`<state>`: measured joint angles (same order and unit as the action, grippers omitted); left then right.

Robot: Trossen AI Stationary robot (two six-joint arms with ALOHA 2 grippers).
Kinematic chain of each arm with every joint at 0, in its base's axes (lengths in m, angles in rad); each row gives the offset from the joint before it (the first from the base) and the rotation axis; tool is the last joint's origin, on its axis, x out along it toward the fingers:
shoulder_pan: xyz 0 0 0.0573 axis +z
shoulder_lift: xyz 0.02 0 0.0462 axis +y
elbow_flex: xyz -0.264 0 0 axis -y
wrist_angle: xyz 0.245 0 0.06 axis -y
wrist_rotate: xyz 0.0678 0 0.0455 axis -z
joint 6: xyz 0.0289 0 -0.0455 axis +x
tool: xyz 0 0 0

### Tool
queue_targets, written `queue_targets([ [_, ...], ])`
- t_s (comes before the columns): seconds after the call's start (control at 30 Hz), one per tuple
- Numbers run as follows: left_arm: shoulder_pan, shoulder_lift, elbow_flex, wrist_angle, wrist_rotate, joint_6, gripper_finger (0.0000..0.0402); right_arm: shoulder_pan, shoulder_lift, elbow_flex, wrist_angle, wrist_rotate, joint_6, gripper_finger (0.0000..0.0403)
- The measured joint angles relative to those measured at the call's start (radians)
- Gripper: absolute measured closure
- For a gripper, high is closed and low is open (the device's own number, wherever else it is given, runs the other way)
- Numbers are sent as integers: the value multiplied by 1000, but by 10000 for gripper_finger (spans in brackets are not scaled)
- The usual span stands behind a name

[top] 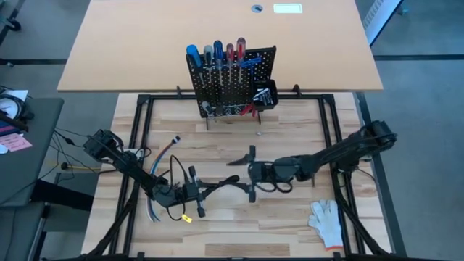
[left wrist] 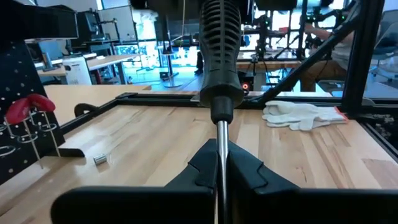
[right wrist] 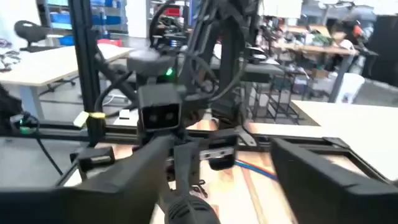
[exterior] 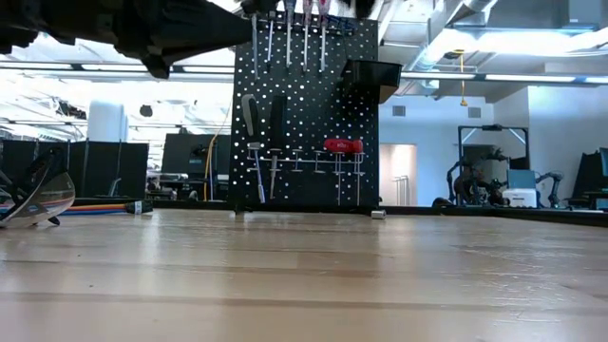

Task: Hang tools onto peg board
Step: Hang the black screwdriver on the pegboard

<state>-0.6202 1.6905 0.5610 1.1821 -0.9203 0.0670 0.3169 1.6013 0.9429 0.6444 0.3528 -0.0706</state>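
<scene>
The black peg board (top: 232, 80) stands upright at the table's far middle. Screwdrivers with blue, grey and red handles and red pliers (exterior: 343, 145) hang on it. My left gripper (top: 197, 190) is at the near middle, shut on a black-handled screwdriver (top: 228, 181) whose handle (left wrist: 220, 56) points toward the table's right. My right gripper (top: 251, 174) faces it from the right and is open. Its two fingers (right wrist: 124, 180) stand wide on either side of the handle's free end (right wrist: 186, 211) without touching it. My left gripper pinches the screwdriver's bare metal shaft (left wrist: 221, 140) between its two fingers, a little short of the handle. The fingers come level from the table's left, in line with the shaft. The screwdriver sticks out level beyond them, handle away, lifted clear of the table.
A white glove (top: 326, 221) lies at the near right. A small metal bit (top: 259, 133) lies in front of the peg board. Coloured cables (top: 156, 210) trail beside the left arm. The black frame rails (top: 341, 145) edge the table.
</scene>
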Motion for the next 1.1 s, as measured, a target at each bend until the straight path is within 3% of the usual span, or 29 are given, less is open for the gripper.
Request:
queue_targets([
  [0.1,0,0,0,28,0,16,397,-2,-82,1,-119,54,40,60],
  [0.23,-9,0,0,78,-2,63,399,9,-127,-31,-169,97,82,27],
  [0.43,-24,1,0,154,-4,127,399,18,-72,-83,-82,85,152,38],
  [0.6,-24,0,0,166,-1,135,400,24,-9,-83,11,40,77,52],
  [0.8,-24,0,0,148,-2,137,400,36,-125,-80,-23,47,12,60],
  [1.1,-58,0,0,212,-48,224,400,131,-250,-219,43,258,-18,60],
])
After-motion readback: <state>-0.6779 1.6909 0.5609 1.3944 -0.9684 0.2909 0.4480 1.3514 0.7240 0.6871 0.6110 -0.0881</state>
